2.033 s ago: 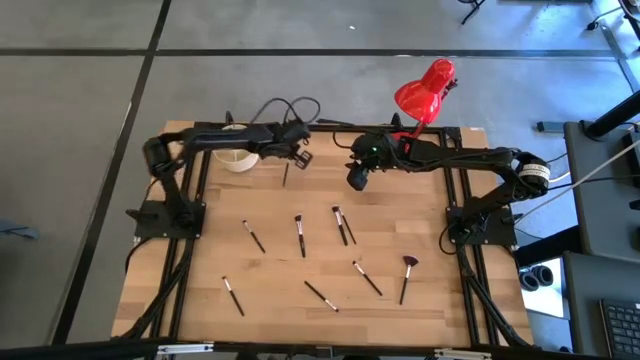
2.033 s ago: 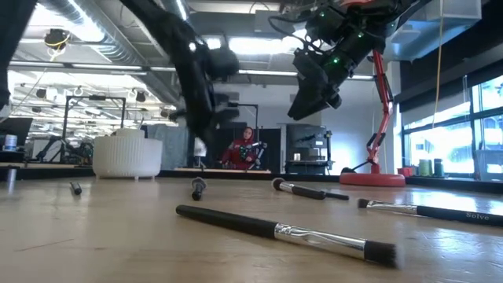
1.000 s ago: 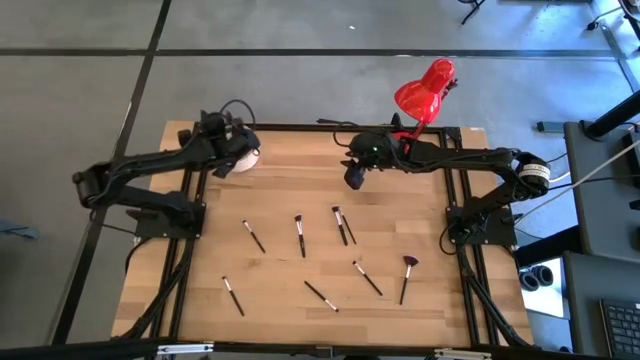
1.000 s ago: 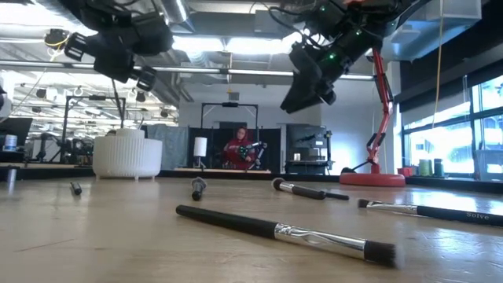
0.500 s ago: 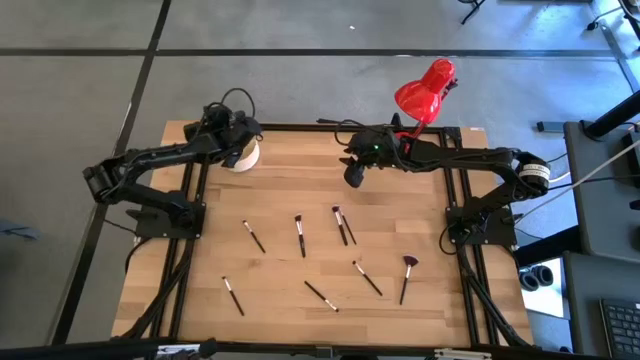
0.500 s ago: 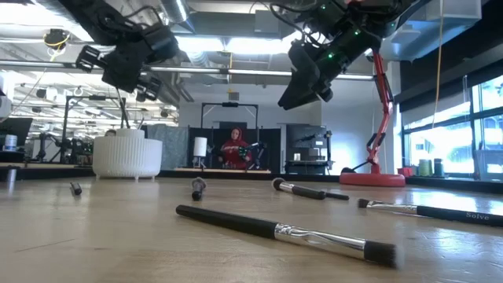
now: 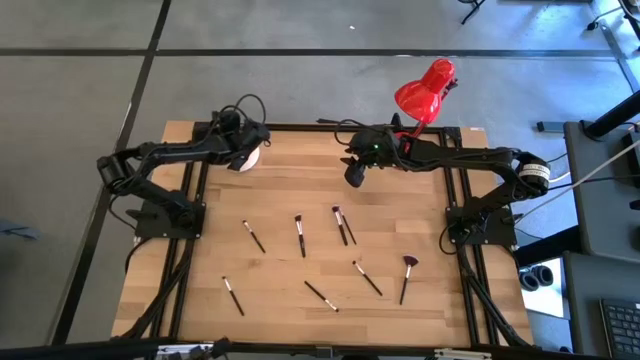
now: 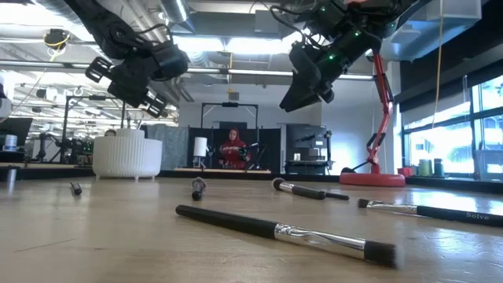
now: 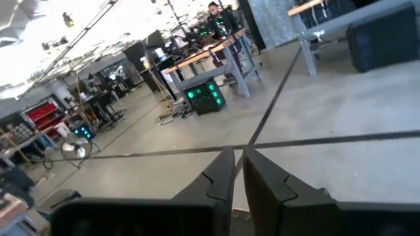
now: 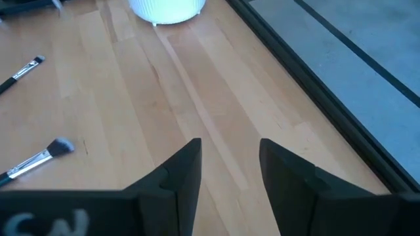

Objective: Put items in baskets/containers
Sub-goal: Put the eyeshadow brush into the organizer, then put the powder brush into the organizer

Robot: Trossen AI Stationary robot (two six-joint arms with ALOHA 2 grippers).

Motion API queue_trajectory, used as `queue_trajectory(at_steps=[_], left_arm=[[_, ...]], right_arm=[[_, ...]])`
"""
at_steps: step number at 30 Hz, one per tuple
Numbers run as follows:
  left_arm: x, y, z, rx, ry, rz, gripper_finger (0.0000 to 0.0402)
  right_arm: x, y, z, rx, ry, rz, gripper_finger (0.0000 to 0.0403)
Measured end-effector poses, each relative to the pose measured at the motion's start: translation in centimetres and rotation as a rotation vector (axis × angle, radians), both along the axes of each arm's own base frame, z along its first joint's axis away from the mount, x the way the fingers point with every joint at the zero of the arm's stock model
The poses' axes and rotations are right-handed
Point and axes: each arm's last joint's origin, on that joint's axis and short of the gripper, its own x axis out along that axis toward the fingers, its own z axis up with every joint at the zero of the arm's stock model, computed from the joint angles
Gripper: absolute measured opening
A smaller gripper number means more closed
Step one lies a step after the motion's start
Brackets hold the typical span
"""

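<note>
Over the cream cup point(image 7: 243, 158) the left gripper point(image 7: 246, 140) hovers with jaws nearly together, the right gripper point(image 7: 354, 180) parted above the bench point(image 7: 300, 300), brushes point(image 7: 299, 235) scattered below.

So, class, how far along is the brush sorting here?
Done: unclear, since the left gripper hides the inside of the cup. In hand: that gripper hangs over the cup; the right gripper hovers open and empty. Left: about eight brushes lie loose on the table.
</note>
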Motion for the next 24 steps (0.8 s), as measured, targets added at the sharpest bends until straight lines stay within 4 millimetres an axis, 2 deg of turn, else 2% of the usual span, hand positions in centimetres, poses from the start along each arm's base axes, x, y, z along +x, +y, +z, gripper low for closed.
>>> queue_trajectory(at_steps=[4,6,11,14,17,19,24], left_arm=[[0.6,-0.5,1.0,-0.043,-0.011,-0.072,0.0051],[1.2,-0.9,2.2,-0.104,-0.028,-0.168,0.0062],[2.6,-2.6,4.6,-0.333,-0.208,-0.61,0.009],[2.8,-3.8,5.0,-0.477,-0.368,-0.811,0.0112],[3.4,-5.0,4.1,-0.683,-0.475,-0.98,0.0136],[4.2,-6.2,2.7,-0.795,-0.552,-1.043,0.0149],[6.8,-9.6,-1.8,-0.906,-0.666,-1.02,0.0164]], right_arm=[[0.0,0.0,-0.1,0.003,0.007,0.0,0.0154],[-0.1,0.0,-0.1,0.008,0.013,-0.003,0.0154],[-0.3,-0.2,-0.3,-0.013,0.04,-0.091,0.0154],[-0.6,-0.5,-0.4,-0.019,0.066,-0.142,0.0154],[-0.9,-0.8,-0.6,0.003,0.077,-0.152,0.0154],[-0.9,-0.7,-0.7,0.034,0.08,-0.117,0.0154],[-1.3,-0.2,-0.2,0.089,0.069,-0.019,0.0154]])
